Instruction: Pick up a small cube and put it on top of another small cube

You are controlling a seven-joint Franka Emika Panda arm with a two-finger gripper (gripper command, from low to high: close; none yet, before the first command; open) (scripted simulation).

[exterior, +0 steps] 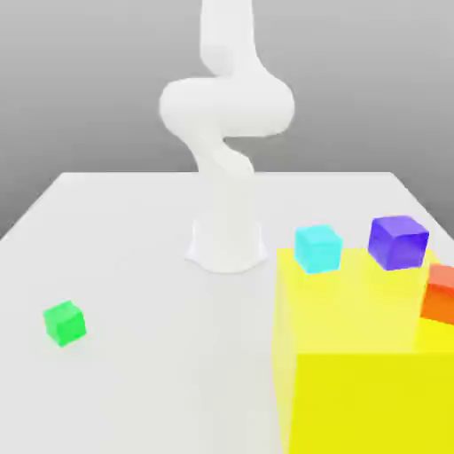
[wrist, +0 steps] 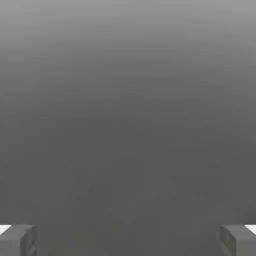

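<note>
My gripper [wrist: 128, 240] stands spread as wide as it goes, one finger [wrist: 17, 240] at each edge of the hand view, nothing between them. The small bright green cube [exterior: 64, 322] sits alone on the white table [exterior: 133, 266], well off to the exterior view's left of my arm's base [exterior: 227, 244]. The cyan cube [exterior: 317, 247], purple cube [exterior: 398, 241] and orange cube [exterior: 441, 293] stand on top of the big yellow block [exterior: 363, 355], to the base's right.

Two grey fingers [wrist: 17, 240] wide apart, plain grey ground between
</note>
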